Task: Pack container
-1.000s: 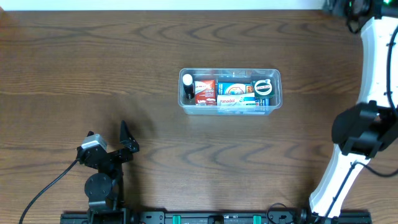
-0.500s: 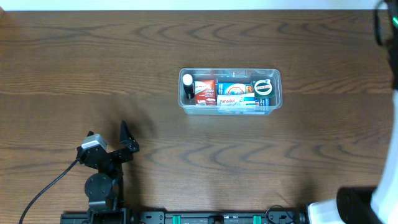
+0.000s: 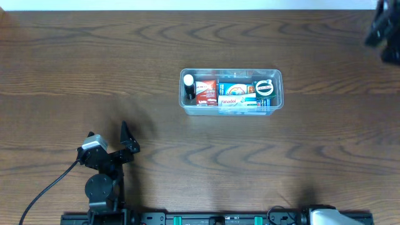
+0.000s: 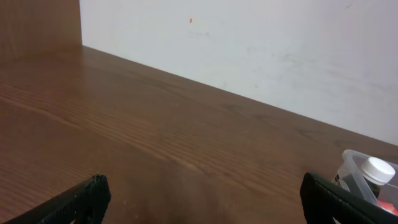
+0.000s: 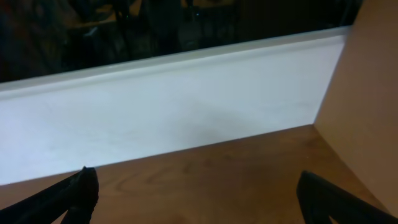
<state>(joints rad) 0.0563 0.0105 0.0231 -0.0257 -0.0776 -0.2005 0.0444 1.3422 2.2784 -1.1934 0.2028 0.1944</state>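
The container (image 3: 231, 91), a clear rectangular tub, stands at the middle of the wooden table. It holds a white-capped bottle (image 3: 188, 81) at its left end, a red packet (image 3: 205, 91), a blue and orange packet (image 3: 235, 89) and a round green item (image 3: 265, 87). My left gripper (image 3: 107, 131) rests low at the front left, far from the tub, open and empty. In the left wrist view its fingers (image 4: 81, 199) frame bare wood, with the tub's corner (image 4: 348, 165) at the right edge. My right gripper (image 5: 199, 186) is open and empty, facing the table's back edge.
A white wall (image 5: 174, 106) runs behind the table's far edge, and a pale side panel (image 5: 367, 93) stands to the right. A dark blurred part of the right arm (image 3: 384, 28) shows at the overhead view's top right corner. A cable (image 3: 44, 194) trails from the left arm.
The right arm has swung out of the overhead view; only a dark blur at the top right corner and a white part at the bottom right remain. The left arm and the container have not moved.
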